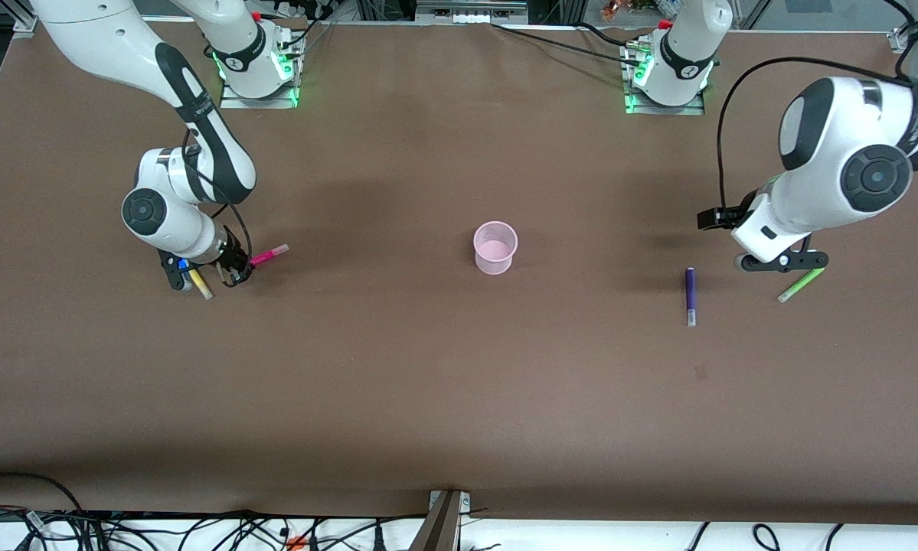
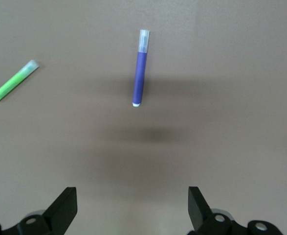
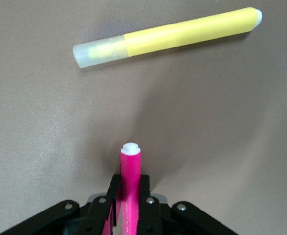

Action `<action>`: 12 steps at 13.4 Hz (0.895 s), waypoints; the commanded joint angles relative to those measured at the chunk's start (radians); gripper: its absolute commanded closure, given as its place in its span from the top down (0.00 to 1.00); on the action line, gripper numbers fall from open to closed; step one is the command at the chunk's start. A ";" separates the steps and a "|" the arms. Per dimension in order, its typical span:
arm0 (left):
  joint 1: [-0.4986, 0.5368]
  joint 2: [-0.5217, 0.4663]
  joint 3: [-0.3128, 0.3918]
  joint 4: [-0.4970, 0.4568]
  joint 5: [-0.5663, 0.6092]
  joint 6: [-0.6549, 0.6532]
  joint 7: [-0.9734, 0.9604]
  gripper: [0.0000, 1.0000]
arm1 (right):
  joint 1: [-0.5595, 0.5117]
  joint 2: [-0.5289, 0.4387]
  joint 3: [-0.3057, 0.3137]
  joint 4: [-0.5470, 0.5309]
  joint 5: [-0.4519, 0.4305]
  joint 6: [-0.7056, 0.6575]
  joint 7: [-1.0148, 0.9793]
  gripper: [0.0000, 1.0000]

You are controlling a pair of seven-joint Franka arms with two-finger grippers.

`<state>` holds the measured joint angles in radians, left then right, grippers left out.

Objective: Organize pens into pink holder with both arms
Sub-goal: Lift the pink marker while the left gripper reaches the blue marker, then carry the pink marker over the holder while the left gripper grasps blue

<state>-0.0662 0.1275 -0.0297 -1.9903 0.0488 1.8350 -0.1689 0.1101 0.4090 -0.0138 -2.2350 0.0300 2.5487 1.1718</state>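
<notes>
Your right hand point(image 3: 128, 210) is clamped on the magenta pen point(image 3: 130, 171) down at the desk point(image 1: 459, 398), at the right arm's end, with the yellow pen point(image 3: 167, 36) lying just beside it. Next you lift and carry it over the pink holder point(image 1: 495, 246) mid-desk, tip it upright, then release. Your left hand point(image 2: 132, 208) hangs wide above the purple pen point(image 2: 141, 68) and green pen point(image 2: 12, 81), both untouched

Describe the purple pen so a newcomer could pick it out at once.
Start at the pink holder in the middle of the brown table and look toward the left arm's end. The purple pen lies flat there, beside the lime green pen that lies under the open left claw. It is the only dark one, and the nearer of the two to the holder.
</notes>
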 commanded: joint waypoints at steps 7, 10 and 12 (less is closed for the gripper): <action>0.008 0.073 -0.006 -0.226 -0.011 0.369 0.022 1.00 | 0.005 -0.110 0.236 0.318 0.013 -0.394 0.364 0.00; 0.011 0.130 -0.006 -0.228 -0.001 0.452 0.028 1.00 | 0.068 -0.107 0.288 0.469 -0.011 -0.427 0.419 0.00; 0.011 0.184 -0.006 -0.229 -0.001 0.512 0.028 1.00 | 0.155 -0.102 0.290 0.538 -0.115 -0.427 0.439 0.00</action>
<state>-0.0648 0.2609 -0.0303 -2.2229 0.0489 2.2930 -0.1670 0.1921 0.2788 0.2809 -1.7783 -0.0085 2.1450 1.5724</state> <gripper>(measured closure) 0.000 0.824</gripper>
